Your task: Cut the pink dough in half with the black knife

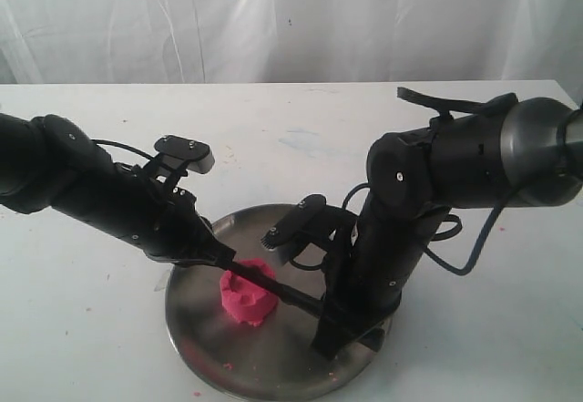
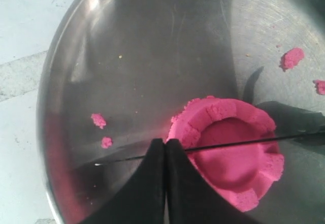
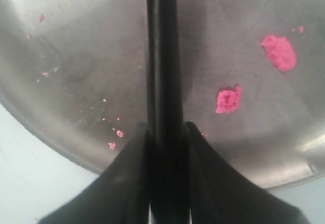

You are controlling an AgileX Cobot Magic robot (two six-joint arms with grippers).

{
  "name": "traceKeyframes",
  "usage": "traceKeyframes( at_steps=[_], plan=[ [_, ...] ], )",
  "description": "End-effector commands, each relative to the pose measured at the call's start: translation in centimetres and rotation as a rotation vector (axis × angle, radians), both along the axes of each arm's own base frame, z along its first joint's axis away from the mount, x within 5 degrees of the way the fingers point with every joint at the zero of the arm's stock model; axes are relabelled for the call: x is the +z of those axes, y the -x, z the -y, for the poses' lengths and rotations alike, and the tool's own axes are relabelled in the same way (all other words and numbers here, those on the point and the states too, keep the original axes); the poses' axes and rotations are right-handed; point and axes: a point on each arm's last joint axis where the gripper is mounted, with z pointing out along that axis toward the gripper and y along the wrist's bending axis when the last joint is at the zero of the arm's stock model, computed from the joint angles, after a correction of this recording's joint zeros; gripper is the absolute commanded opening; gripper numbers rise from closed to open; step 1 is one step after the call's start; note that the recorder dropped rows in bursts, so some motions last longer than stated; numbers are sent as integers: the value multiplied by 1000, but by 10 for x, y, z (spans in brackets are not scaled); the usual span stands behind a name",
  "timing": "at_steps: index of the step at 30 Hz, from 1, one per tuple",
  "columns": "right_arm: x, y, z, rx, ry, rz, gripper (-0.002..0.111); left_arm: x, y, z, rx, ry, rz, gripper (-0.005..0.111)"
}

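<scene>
The pink dough (image 1: 246,300) (image 2: 228,170) is one round lump with a notched rim and a hollow middle, lying on the steel plate (image 1: 273,361) (image 2: 127,56). The black knife (image 1: 284,291) (image 2: 228,145) lies edge-down across the lump's top, spanning between both grippers. At the blade's tip end, left of the dough, my left gripper (image 1: 215,254) (image 2: 165,141) is shut, empty, beside the thin blade. On the right side of the plate my right gripper (image 1: 332,322) (image 3: 165,128) is shut on the knife's handle (image 3: 162,56). Only crumbs of dough show in the right wrist view.
Small pink crumbs (image 2: 292,58) (image 3: 278,51) are scattered over the plate (image 3: 76,56). The plate rests near the front of a white table (image 1: 301,138), with a white curtain (image 1: 301,19) behind. Both bulky arms lean over the plate from either side.
</scene>
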Motion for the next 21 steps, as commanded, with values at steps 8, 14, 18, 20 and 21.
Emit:
traceKeyframes(
  at_steps=[8,14,18,20,21],
  plan=[
    [-1,-3,-2,-5,-19,35,0,-23,1,2,3,-10,-81,0],
    [-1,-4,-3,-7,-24,44,0,-23,1,2,3,-10,-81,0],
    [-9,-4,-3,-7,-10,26,0,-23,1,2,3,-10,-81,0],
    [-12,-4,-3,-6,-4,18,0,-23,1,2,3,-10,-81,0],
    [-13,-4,-3,-8,-2,13,0,-23,1,2,3,-10,-81,0]
  ],
)
